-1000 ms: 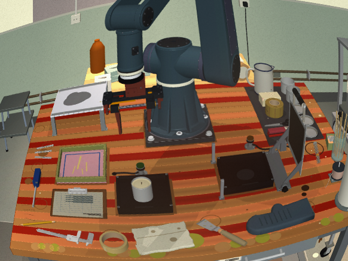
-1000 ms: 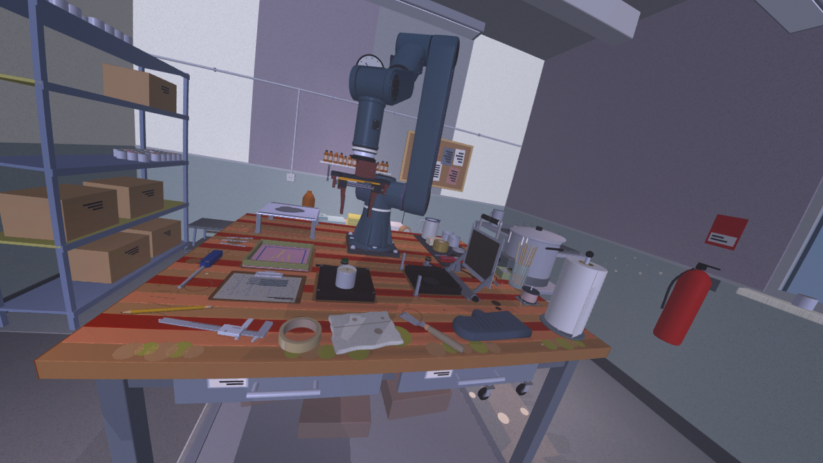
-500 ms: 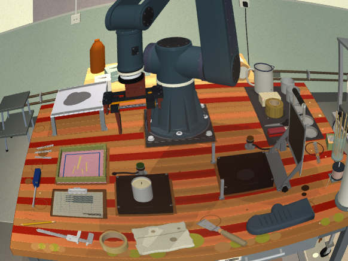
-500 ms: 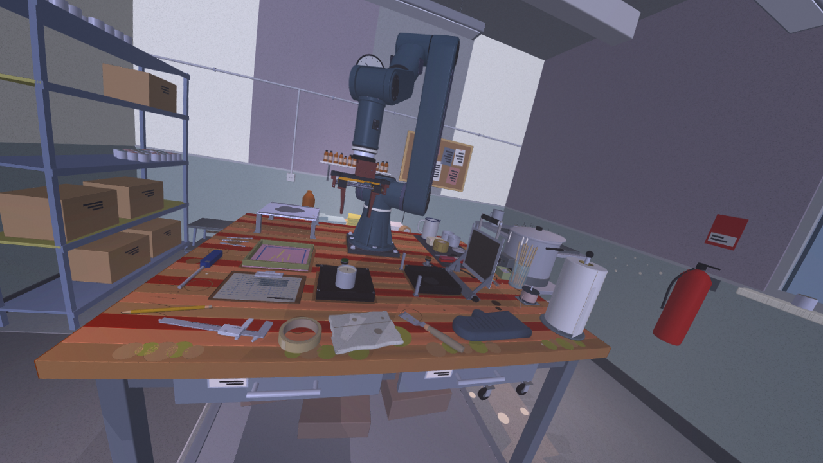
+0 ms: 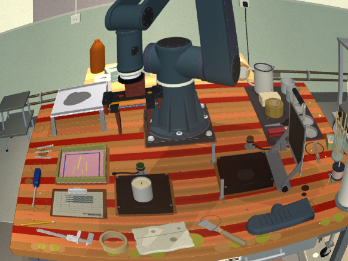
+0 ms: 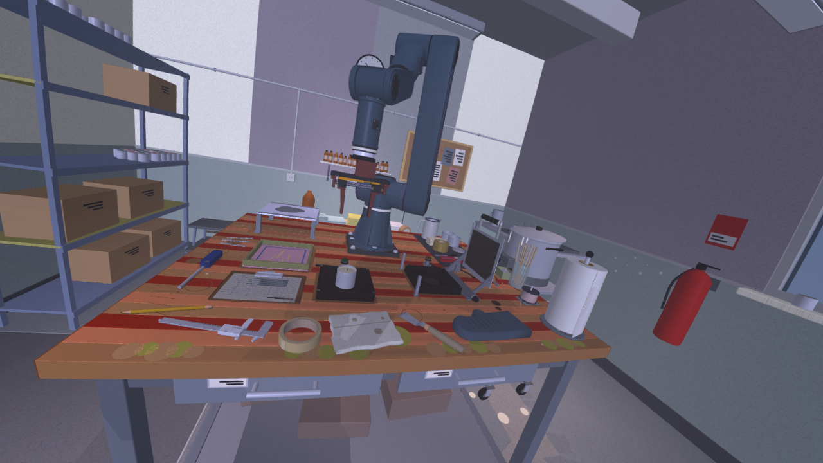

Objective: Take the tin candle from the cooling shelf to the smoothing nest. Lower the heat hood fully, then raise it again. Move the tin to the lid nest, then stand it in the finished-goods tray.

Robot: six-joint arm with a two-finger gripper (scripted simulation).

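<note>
The tin candle (image 5: 142, 189) (image 6: 345, 277) stands upright on a dark nest plate (image 5: 144, 194) near the front centre of the bench. My gripper (image 5: 133, 127) (image 6: 357, 209) is open and empty, well behind the tin and above the bench, beside the arm's base. The white cooling shelf (image 5: 80, 99) (image 6: 287, 211) to its left is empty. A second dark nest plate (image 5: 245, 173) lies to the right, with the heat hood (image 5: 294, 134) (image 6: 482, 251) raised on its hinge beside it. The green-rimmed tray (image 5: 81, 163) (image 6: 279, 254) with a pink floor sits left of the tin.
A clipboard (image 5: 78, 203), tape roll (image 5: 114, 241), cloth (image 5: 163, 237), scraper (image 5: 221, 231) and oven mitt (image 5: 280, 216) lie along the front edge. A jug (image 5: 263, 78) and jars stand on a dark mat at the back right. A knob (image 5: 140, 168) stands just behind the tin's plate.
</note>
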